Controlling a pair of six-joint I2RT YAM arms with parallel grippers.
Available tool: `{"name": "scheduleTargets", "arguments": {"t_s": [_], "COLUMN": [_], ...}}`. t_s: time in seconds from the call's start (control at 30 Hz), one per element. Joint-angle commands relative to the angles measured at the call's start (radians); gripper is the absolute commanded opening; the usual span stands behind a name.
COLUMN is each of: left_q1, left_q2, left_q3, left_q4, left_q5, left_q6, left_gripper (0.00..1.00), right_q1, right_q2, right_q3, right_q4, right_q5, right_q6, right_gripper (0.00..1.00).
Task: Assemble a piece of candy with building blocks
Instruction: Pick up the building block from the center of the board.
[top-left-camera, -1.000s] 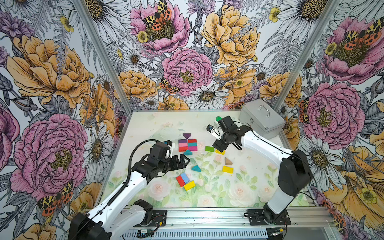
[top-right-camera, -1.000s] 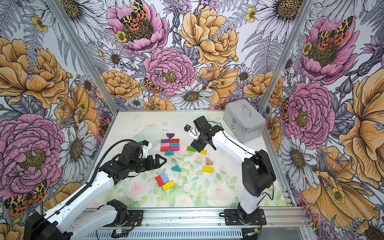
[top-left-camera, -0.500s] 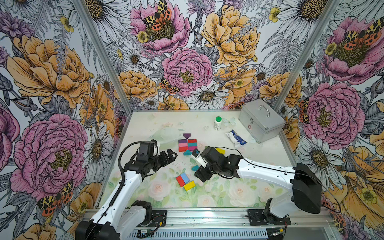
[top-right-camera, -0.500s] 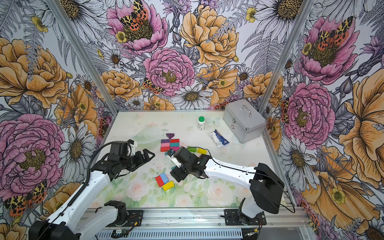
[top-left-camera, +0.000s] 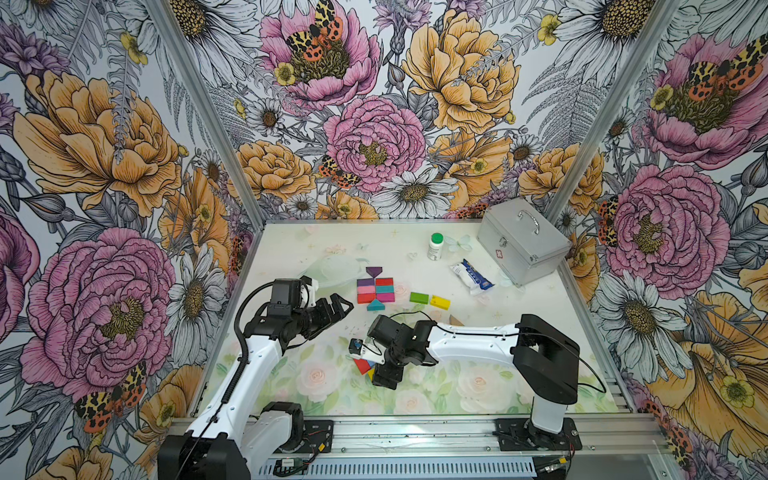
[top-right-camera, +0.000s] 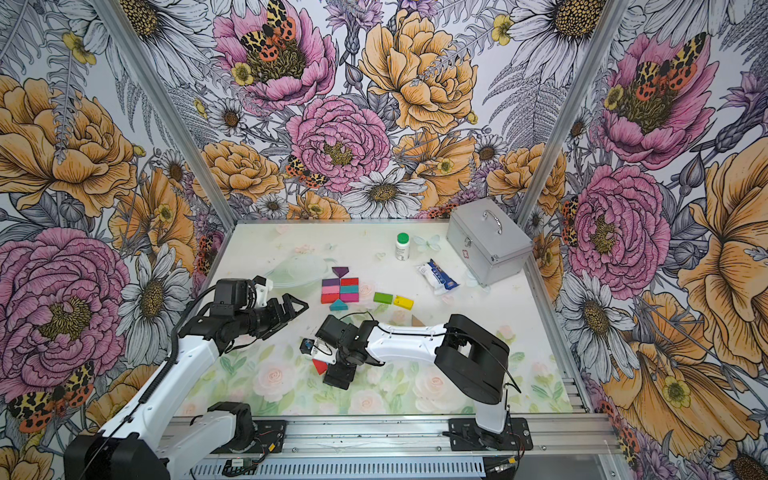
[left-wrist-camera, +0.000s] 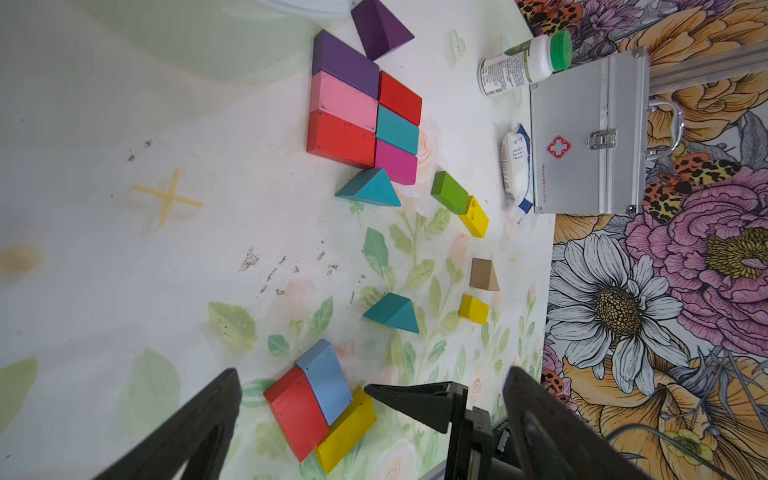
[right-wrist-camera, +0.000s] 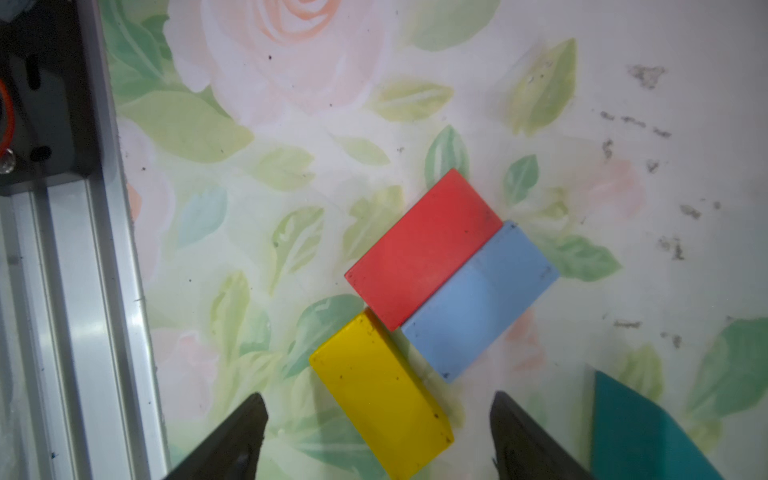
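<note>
In both top views a flat slab of building blocks (top-left-camera: 376, 289) (top-right-camera: 340, 289) lies mid-table, in purple, pink, red, teal and magenta. A purple triangle (top-left-camera: 374, 271) caps it and a teal triangle (top-left-camera: 375, 305) sits below. My right gripper (top-left-camera: 384, 376) (right-wrist-camera: 378, 415) hangs open over a red (right-wrist-camera: 424, 247), light blue (right-wrist-camera: 478, 299) and yellow block (right-wrist-camera: 382, 395) lying together. The yellow block's end lies between its fingers, untouched. My left gripper (top-left-camera: 343, 306) (left-wrist-camera: 374, 382) stands open and empty, left of the slab.
Green (top-left-camera: 419, 297) and yellow (top-left-camera: 439, 302) blocks and a tan triangle (top-left-camera: 456, 320) lie right of the slab. A loose teal triangle (left-wrist-camera: 392, 312) lies nearer. A white bottle (top-left-camera: 435, 246), a blue-and-white packet (top-left-camera: 471, 276) and a metal case (top-left-camera: 521, 245) stand at the back right.
My right arm swung from the back of the table to the front, over the red, blue and yellow blocks. My left arm drew back to the left.
</note>
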Motion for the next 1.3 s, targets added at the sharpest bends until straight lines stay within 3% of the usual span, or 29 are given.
{"name": "scheduleTargets", "arguments": {"t_s": [0.0,0.2,0.47,0.57,0.7,0.83,1.13,1.27], "left_q1": [0.012,0.019,0.025,0.025,0.024,0.015,-0.265,-0.335], "left_q2": [0.01,0.013,0.044,0.044,0.041,0.051,0.151,0.191], "left_q3": [0.024,0.025,0.036,0.039,0.046,0.058,0.204,0.255], "left_q4": [-0.006,-0.006,-0.006,-0.006,-0.006,-0.006,-0.006,-0.006], "left_q5": [0.037,0.026,0.025,0.023,0.02,0.017,-0.163,-0.219], "left_q6": [0.029,0.028,0.038,0.04,0.044,0.052,0.122,0.145], "left_gripper": [0.99,0.99,0.99,0.99,0.99,0.99,0.99,0.99], "right_q1": [-0.01,-0.013,-0.015,-0.013,-0.013,-0.035,-0.173,-0.245], "right_q2": [0.04,0.073,0.079,0.085,0.08,0.017,-0.279,-0.287], "right_q3": [0.044,0.039,0.011,0.013,0.011,-0.024,-0.171,-0.165], "right_q4": [-0.025,-0.049,-0.064,-0.067,-0.082,-0.078,-0.077,-0.099], "right_q5": [-0.031,-0.032,-0.022,-0.02,-0.005,-0.045,-0.034,0.048], "right_q6": [-0.072,-0.103,-0.129,-0.13,-0.119,-0.082,-0.016,-0.005], "right_gripper": [0.85,0.81,0.53,0.49,0.29,0.21,0.19,0.2]}}
